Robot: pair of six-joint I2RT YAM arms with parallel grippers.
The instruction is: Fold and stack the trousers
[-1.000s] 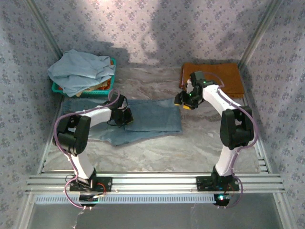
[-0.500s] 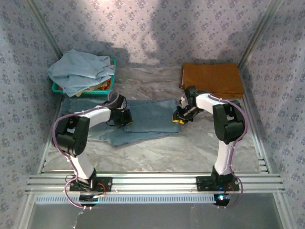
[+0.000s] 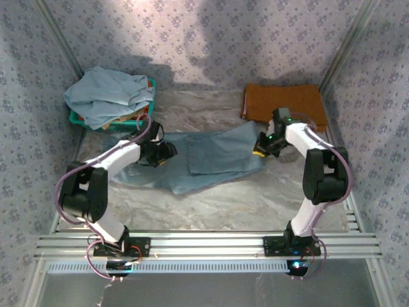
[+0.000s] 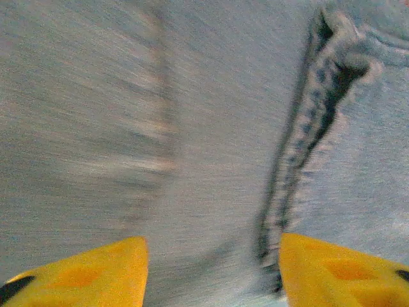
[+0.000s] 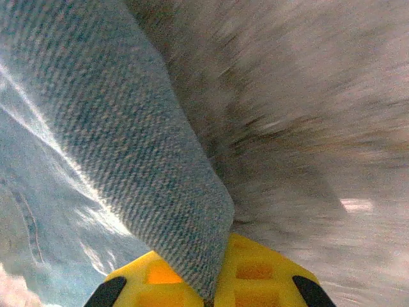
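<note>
Trousers (image 3: 214,163): dragged rightward over the counter (image 3: 211,211) since a second ago; now laid mid-counter between both arms, part-folded, faded mid-blue denim.
Right claw (image 3: 260,151): clamped on the denim's right edge, previously spread.
Left claw (image 3: 167,152): parted, cloth let go.
Meaning: folding is judged under way, stacking undone.

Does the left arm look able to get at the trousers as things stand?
Probably yes: the left arm's jaws stand open just above the trousers, nothing between them and the denim. The right arm's jaws pinch the opposite edge.
</note>
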